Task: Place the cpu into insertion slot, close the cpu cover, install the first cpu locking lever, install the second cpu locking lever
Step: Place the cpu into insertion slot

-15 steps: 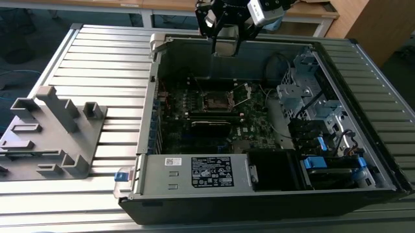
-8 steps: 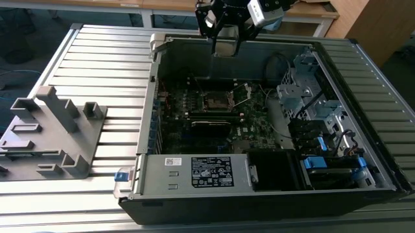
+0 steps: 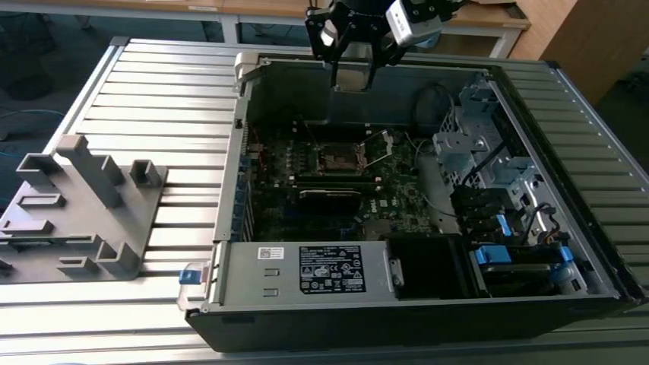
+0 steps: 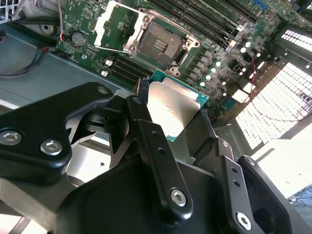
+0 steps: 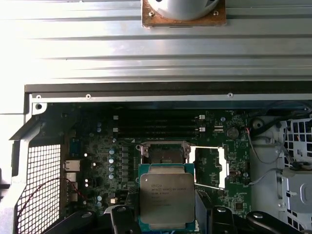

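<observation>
Above the ribbed table [image 3: 163, 91], the hand [image 3: 352, 80] grips the cpu [image 5: 165, 195].

The cpu [image 5: 163, 195] above the insertion slot [image 5: 163, 155]

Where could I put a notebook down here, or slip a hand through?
Free: the slatted table on the exterior view's left, bordered by the grey fixture and the case, and the strip along the case's near side. Crowded: inside the case, with motherboard, cables and drive bays, and where the end effector holds the cpu over it.
</observation>
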{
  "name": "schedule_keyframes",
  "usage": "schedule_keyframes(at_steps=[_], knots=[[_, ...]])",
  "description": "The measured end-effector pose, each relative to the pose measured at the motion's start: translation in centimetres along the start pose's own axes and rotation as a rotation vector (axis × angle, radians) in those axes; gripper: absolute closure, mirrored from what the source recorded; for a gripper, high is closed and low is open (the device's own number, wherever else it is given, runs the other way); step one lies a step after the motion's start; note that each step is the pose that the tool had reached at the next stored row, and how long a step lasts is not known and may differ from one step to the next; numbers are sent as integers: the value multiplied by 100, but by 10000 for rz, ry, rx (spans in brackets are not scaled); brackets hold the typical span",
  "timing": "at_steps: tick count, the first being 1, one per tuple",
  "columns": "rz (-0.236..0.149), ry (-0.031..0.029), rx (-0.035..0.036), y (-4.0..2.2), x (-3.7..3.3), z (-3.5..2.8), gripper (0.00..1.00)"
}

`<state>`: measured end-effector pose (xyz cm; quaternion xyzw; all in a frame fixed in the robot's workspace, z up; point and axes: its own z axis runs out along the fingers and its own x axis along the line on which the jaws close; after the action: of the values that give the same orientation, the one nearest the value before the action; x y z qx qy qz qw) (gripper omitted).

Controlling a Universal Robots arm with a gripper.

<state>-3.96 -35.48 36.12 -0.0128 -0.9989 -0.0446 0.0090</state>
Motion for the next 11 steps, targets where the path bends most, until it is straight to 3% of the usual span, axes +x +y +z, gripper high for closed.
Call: schedule_keyframes(at_steps=[11], knots=[[0, -1, -3, -3, 0, 23, 46]])
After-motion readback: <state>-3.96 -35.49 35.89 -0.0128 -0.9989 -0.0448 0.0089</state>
